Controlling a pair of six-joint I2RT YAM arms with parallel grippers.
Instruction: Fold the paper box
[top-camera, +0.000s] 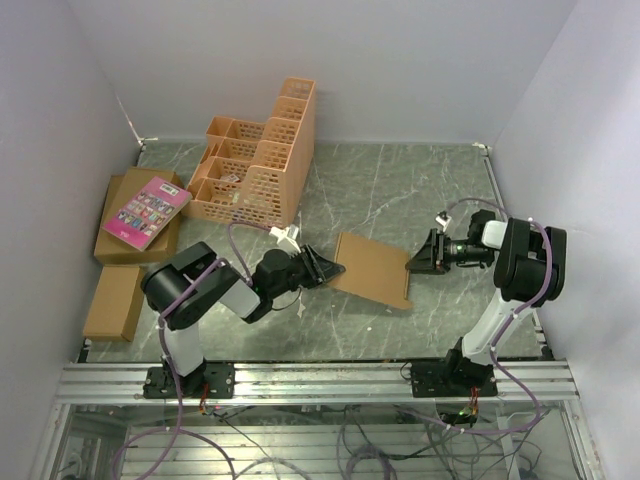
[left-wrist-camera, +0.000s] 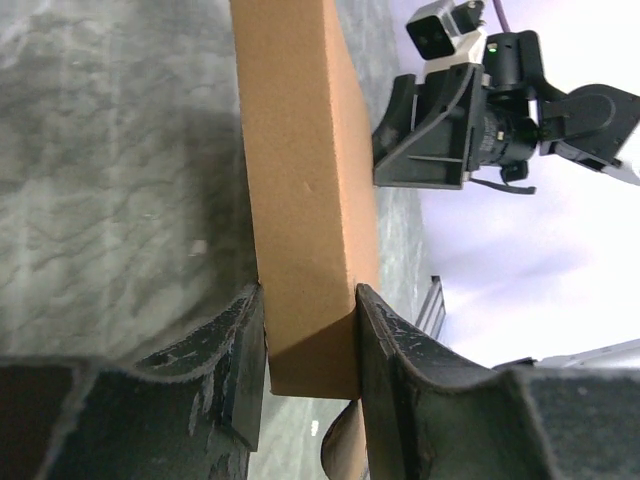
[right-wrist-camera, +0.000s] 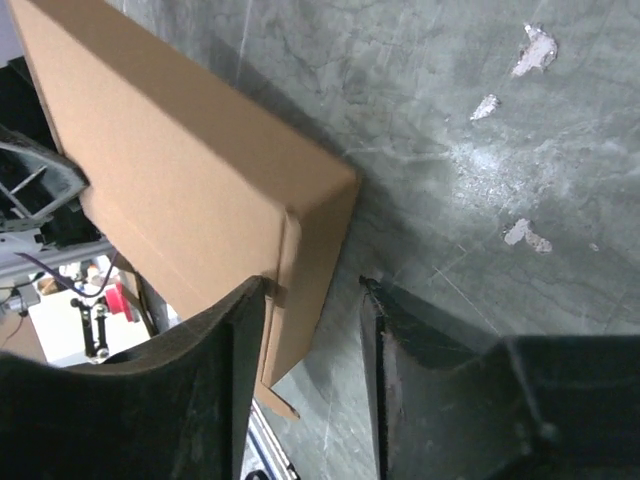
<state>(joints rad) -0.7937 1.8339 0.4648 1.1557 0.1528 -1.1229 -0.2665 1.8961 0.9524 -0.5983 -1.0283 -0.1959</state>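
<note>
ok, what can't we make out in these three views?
- Top view: paper box flaps too small to read; jaws cover both ends.
- Left wrist: box's far end cut off by the top edge; only plain outer faces show.
- Right wrist: box's lower edge hidden behind a jaw.
- Top view: orange crate contents, too small behind its lattice.

My left arm (top-camera: 195, 290) and right arm (top-camera: 520, 262) are black and white, draped in purple cables (top-camera: 231, 240) (loosely looped); my fingers (left-wrist-camera: 235, 370) are scuffed matte black.
</note>
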